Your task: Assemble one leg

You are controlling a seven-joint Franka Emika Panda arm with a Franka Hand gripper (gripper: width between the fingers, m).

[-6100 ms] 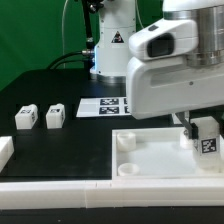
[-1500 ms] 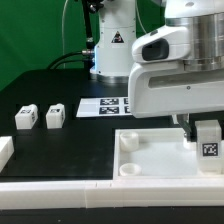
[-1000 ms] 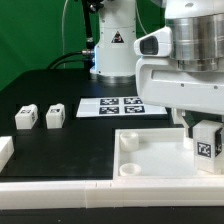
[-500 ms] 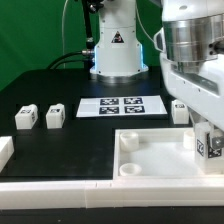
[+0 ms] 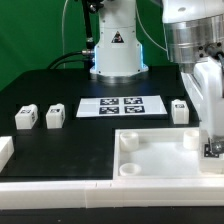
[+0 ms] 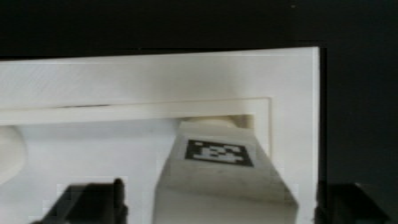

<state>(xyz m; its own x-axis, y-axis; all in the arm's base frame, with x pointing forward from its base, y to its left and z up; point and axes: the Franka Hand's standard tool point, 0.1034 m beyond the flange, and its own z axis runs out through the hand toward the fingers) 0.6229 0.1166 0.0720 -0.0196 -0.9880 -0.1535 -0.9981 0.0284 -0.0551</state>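
A white leg (image 6: 222, 165) with a black-and-white tag stands in a corner socket of the large white tray-like piece (image 6: 107, 85). My gripper (image 6: 222, 206) straddles it. Its dark fingers (image 6: 93, 200) stand apart from the leg's sides with a gap on each side, so it is open. In the exterior view the gripper (image 5: 212, 146) is at the tray-like piece's (image 5: 150, 160) corner on the exterior view's right, and the hand hides most of this leg. Three more legs lie loose: two (image 5: 25, 117) (image 5: 55, 115) at the exterior view's left, one (image 5: 179, 110) behind the tray-like piece.
The marker board (image 5: 120, 105) lies flat on the black table behind the tray-like piece. The robot base (image 5: 118, 50) stands at the back. A long white bar (image 5: 60, 190) runs along the front edge and a white block (image 5: 4, 150) sits at the exterior view's left edge.
The hand has turned about the leg and shifted toward the exterior view's right, uncovering the loose leg behind the tray-like piece. The leg in the corner has turned in its socket.
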